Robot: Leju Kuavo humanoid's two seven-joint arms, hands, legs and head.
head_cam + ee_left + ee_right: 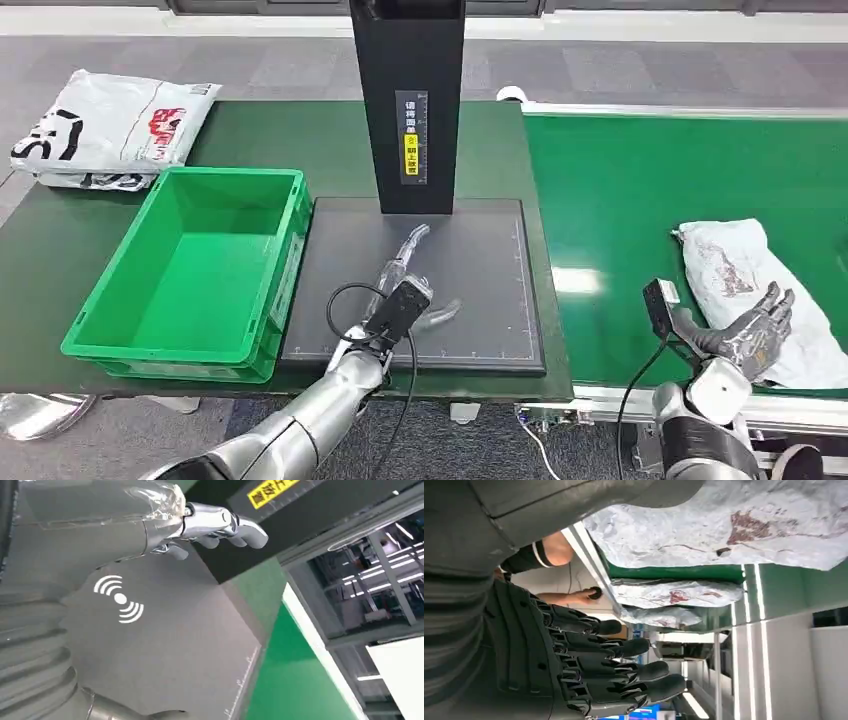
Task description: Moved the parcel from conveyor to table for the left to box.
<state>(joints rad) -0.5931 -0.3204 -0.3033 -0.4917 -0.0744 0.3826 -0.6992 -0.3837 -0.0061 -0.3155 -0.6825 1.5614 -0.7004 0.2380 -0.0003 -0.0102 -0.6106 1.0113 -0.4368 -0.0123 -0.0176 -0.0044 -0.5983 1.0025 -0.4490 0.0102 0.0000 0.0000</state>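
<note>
— Two hands show, both holding nothing. The right hand hovers over the near edge of the conveyor, its fingers stretched out and spread apart, just beside the parcel.

— Is it touching the parcel?

— Whether the fingertips touch the bag cannot be told from the head view; the right wrist view shows the bag close to the palm with the fingers clear of it.

— And the left hand?

— The left hand reaches over the dark grey scale plate, fingers loosely extended and apart, close in front of the black post without gripping it.

— How many parcels?

— One white printed parcel lies on the green belt by the right hand. Two more white bags rest, stacked, at the far left corner of the bench. The right wrist view shows two further bags down the belt, and a person's arm beyond it.

— Boxes?

— One green crate, sitting on the bench, touching the plate's left side.
</note>
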